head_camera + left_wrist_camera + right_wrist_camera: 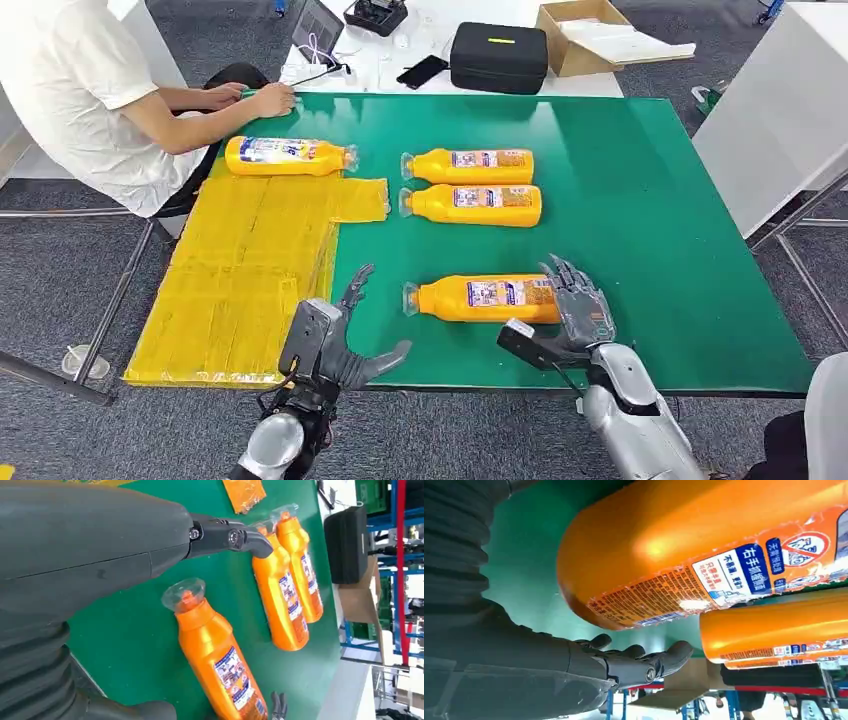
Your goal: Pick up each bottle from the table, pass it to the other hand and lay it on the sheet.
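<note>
Our right hand [578, 305] has its fingers [562, 276] spread and holding nothing, arched at the base end of the nearest orange bottle [480, 298]; we cannot tell whether they touch it. In the right wrist view the fingers [644, 661] lie just beside that bottle's base, with a gap of green showing between. The bottle lies flat on the green bench [650, 200], its long axis running across us, clear cap toward our left hand [345, 345] and base toward the right hand. Our left hand hovers with fingers apart and empty, near the cap end but clear of it, beside the yellow sheet [250, 270]. We judge the right hand the nearer, so the coming move is to close it around the bottle's body.

Beyond this bottle, away from us, two more orange bottles [470, 184] lie side by side, caps the same way. A fourth bottle [288, 156] already lies on the sheet's far edge, near a seated person [90, 90].
</note>
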{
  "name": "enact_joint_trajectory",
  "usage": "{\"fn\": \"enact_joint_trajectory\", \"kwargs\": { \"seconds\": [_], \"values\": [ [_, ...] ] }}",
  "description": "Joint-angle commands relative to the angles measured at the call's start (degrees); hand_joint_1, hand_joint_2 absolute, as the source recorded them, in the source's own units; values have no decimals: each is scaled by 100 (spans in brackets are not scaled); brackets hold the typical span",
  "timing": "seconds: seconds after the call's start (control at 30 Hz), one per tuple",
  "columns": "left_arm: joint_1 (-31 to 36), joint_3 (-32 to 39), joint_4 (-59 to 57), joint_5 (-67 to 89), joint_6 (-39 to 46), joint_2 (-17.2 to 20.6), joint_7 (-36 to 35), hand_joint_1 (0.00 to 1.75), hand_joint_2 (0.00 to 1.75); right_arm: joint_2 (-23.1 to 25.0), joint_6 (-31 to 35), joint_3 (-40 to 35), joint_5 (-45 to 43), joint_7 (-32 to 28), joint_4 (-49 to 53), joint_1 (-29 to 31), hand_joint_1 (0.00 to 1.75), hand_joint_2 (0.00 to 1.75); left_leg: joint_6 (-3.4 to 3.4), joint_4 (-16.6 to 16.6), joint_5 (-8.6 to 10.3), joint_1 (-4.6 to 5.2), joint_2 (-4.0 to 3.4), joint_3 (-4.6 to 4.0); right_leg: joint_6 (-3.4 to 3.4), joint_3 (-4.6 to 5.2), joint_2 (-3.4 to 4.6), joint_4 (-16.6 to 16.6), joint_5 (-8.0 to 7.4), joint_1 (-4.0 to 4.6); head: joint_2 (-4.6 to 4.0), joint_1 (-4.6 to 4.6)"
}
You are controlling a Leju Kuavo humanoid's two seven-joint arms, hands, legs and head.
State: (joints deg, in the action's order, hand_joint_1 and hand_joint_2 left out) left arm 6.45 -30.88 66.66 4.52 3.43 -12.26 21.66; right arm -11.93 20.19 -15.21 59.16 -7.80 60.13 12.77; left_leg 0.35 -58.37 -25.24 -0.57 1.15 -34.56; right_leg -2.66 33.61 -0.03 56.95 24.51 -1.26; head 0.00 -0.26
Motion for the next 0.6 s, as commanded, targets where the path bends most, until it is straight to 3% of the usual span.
{"fn": "enact_joint_trajectory", "kwargs": {
  "seconds": [0.03,0.6],
  "values": [
    [173,-125,-299,10,-53,92,-18,0,175,-11,192,-392,151,100,-205,190,0,175,1,1,-4,-5,-19,17,15,-16,9,-6,-2,9,0,0],
    [226,-139,-413,-38,-66,63,-7,0,175,67,-171,-483,-74,133,-547,401,0,175,0,1,-2,-2,-15,7,9,-6,9,-3,-3,4,0,-2]
  ]
}}
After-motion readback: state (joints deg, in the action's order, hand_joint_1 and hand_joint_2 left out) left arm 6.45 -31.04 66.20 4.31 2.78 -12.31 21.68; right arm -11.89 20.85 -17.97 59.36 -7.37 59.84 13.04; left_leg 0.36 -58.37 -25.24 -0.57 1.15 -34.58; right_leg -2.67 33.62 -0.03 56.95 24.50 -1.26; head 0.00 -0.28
